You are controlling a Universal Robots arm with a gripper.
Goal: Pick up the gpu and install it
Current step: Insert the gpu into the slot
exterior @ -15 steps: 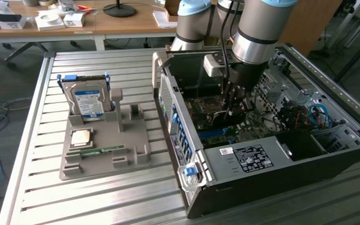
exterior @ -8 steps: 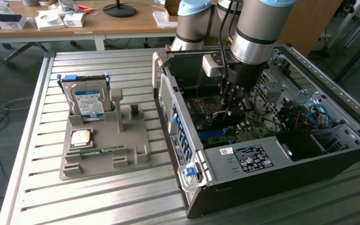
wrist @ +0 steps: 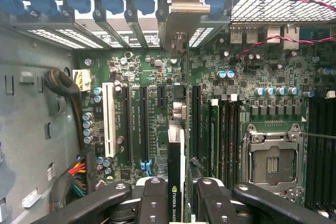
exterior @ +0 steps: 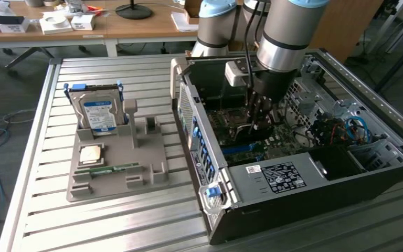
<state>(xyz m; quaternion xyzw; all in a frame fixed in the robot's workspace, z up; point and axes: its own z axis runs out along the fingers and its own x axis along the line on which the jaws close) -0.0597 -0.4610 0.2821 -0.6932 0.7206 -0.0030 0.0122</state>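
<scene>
Closest up is the gripper (wrist: 177, 190), its two black fingers (wrist: 152, 198) pinched narrow on the gpu (wrist: 176, 156). It's holding the card edge-on, one finger on each flat face, with the green-logo label poking up between them. The card hangs over the motherboard (wrist: 152, 77), lined up roughly with the gap between the long black slot (wrist: 143, 124) and the memory slots. Can't tell if the bottom edge is touching anything.

In the exterior view the arm reaches down into the open computer case (exterior: 306, 178) on the exterior view's right. Over on the exterior view's left, the hard drive (exterior: 98, 113) stands in the gray tray (exterior: 117, 157), well apart from the action.

Handling-wise, I'd guess the card is stiff and fairly light but touchy. Little parts and the contact edge won't like knocks or twisting. Squeezing the flat faces near mid-length, like here, looks like the sane spot, though the cooler shroud is probably a bit slick.
</scene>
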